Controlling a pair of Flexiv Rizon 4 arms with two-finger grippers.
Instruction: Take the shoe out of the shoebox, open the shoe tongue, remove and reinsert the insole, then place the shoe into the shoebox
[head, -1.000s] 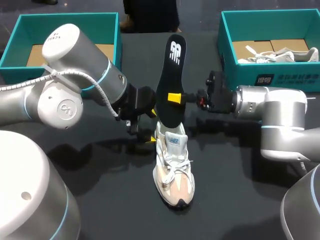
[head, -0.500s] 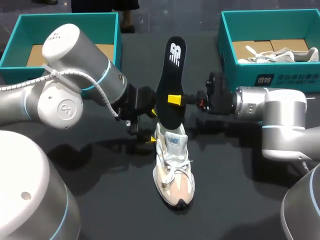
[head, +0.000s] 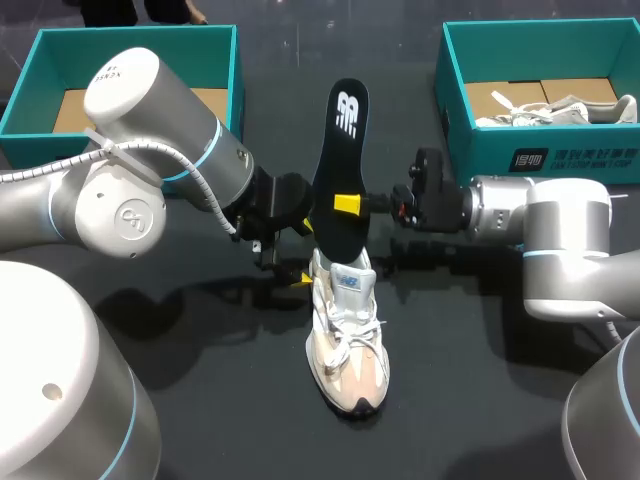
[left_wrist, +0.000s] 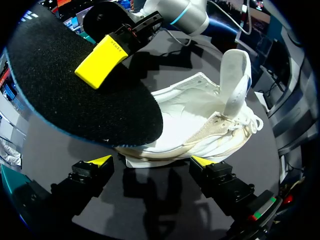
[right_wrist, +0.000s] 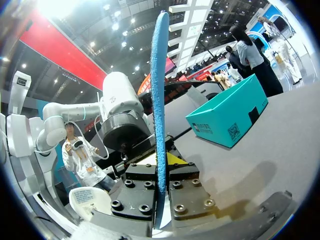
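**A:** The insole (head: 338, 170) has come down a touch in the last second, and the right pincer (head: 345, 203) with it. The shoe (head: 347, 330) and the left pincer (left_wrist: 150, 162) haven't budged.

**B:** How is it held?

**A:** The right pincer is clamped across the insole's middle, with the blue edge squeezed between its fingers in its own wrist view. The insole stands nearly upright, its lower end just over the shoe's opening. The left pincer waits at the heel with its fingers apart, gripping nothing.

**B:** So it's going back in. How would you do that well?

**A:** I'd tip the lower end forward so it slides in under the tongue (left_wrist: 235, 75), which stands pulled up. Pushing straight down would likely buckle it. The left pincer ought to pinch the heel first, so the shoe can't skate across the counter (head: 220, 400).

**B:** And the boxes?

**A:** The right shoebox (head: 450, 90) holds a second shoe (head: 560, 108), pale, lying on cardboard. The left shoebox (head: 235, 70) shows only bare cardboard. My left arm hides part of it, though, so I'd say it's probably empty.
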